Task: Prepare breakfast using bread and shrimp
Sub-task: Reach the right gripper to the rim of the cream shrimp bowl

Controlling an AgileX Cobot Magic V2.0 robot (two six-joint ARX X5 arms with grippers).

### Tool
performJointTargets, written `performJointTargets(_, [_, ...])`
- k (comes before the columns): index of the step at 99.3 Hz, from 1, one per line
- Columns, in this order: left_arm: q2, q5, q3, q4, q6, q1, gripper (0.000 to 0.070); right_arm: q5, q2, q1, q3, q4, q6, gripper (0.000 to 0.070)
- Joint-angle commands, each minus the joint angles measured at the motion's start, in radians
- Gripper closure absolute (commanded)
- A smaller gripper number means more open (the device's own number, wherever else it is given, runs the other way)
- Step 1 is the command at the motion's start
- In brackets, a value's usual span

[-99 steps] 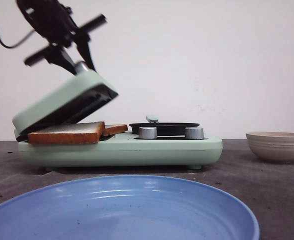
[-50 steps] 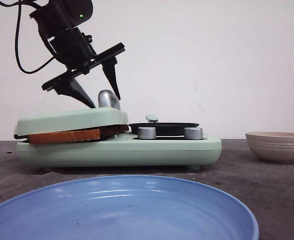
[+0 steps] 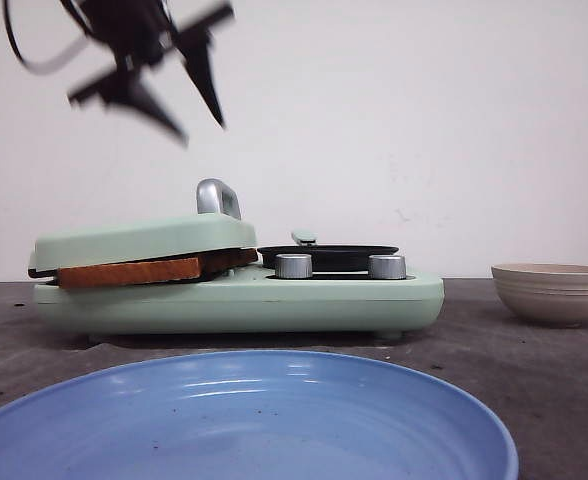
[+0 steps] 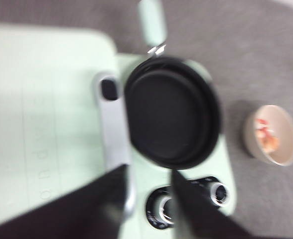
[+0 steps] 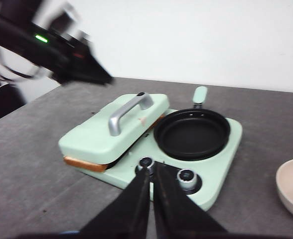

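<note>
Below, bread [image 3: 129, 272] under lid [image 3: 139, 241], left tool [image 3: 189, 125] (open) above.

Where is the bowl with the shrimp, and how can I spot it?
Find the big mint-green breakfast maker on the dark table. To its right, standing apart, is a small beige bowl; the orange-red shrimp lie inside. The blue plate nearby is far wider and holds no food.

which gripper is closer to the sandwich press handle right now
Left. The left gripper hangs open in the air above the press lid, over the silver handle. The right gripper, fingers together, is lower and nearer the camera side, by the knobs.
</note>
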Motion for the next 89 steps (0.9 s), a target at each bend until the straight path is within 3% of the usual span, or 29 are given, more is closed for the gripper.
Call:
performJointTargets(1, [-0.029, 0.003, 0.023, -0.016, 0.093, -0.010, 0.0690, 0.031, 0.002, 0.005, 0.008, 0.006, -0.018, 0.0700])
performJointTargets(18, [-0.168, 0.002, 0.023, -0.073, 0.137, -0.025, 0.0690, 0.173, 0.013, -0.002, 0.009, 0.019, 0.039, 0.0700])
performJointTargets(39, [-0.322, 0.002, 0.023, -0.110, 0.196, -0.068, 0.0690, 0.206, 0.111, -0.083, 0.053, 0.082, 0.083, 0.0700])
performJointTargets(54, [-0.400, 0.002, 0.023, -0.140, 0.222, -0.106, 0.0689, 0.089, 0.297, -0.210, 0.197, 0.069, 0.084, 0.0700])
performJointTargets(70, [-0.447, 0.002, 0.023, -0.196, 0.244, -0.132, 0.0689, -0.107, 0.507, -0.390, 0.367, 0.044, 0.091, 0.0697])
performJointTargets(83, [-0.484, 0.001, 0.022, -0.261, 0.285, -0.143, 0.0689, -0.208, 0.669, -0.533, 0.473, 0.004, 0.111, 0.0527])
performJointTargets(89, [-0.502, 0.001, 0.022, -0.282, 0.295, -0.148, 0.0689, -0.240, 0.739, -0.584, 0.505, -0.010, 0.111, 0.0495])
